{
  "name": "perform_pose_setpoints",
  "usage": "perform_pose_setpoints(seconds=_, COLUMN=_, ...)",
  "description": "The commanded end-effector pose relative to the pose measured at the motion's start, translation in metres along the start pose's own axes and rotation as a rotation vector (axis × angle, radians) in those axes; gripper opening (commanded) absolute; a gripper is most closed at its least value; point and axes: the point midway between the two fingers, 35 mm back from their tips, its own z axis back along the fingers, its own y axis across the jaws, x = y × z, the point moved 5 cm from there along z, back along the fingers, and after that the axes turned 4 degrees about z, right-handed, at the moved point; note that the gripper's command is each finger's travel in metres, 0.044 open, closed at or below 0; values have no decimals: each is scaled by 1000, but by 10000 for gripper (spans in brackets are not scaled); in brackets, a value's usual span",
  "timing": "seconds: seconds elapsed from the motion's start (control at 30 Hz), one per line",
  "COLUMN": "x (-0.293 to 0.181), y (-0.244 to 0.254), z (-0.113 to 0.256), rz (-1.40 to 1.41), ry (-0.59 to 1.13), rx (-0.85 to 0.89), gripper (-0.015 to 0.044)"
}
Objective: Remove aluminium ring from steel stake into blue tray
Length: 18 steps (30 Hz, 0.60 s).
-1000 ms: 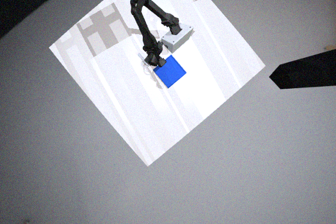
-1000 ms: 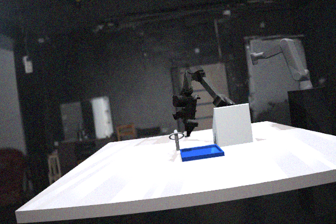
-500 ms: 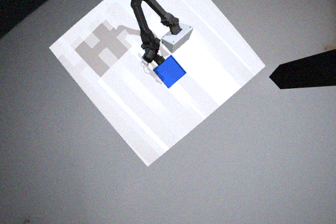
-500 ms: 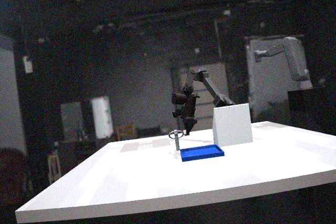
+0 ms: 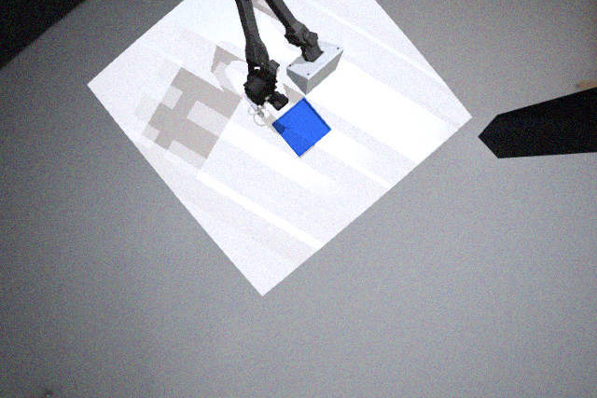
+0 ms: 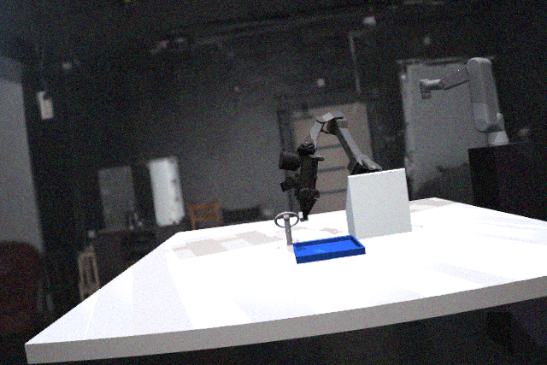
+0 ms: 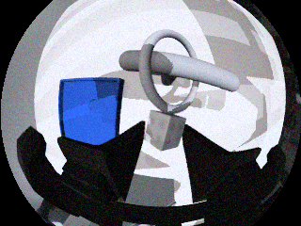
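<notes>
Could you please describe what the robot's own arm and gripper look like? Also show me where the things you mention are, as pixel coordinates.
The arm (image 5: pixel 247 20) (image 6: pixel 349 142) is dark grey to black, with slim, angular links. The gripper (image 6: pixel 304 217) (image 7: pixel 164 126) is black, with two wedge-shaped fingers. I can make out no markings or cables.
</notes>
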Motion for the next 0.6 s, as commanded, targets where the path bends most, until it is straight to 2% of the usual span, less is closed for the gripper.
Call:
perform_pose_setpoints(seconds=0.0, x=0, y=-6, z=0, rz=-5, ry=-8, rx=29, gripper=0)
perform_pose_setpoints(seconds=0.57, x=-6, y=-35, z=-3, rz=-38, ry=-34, rx=164, gripper=0)
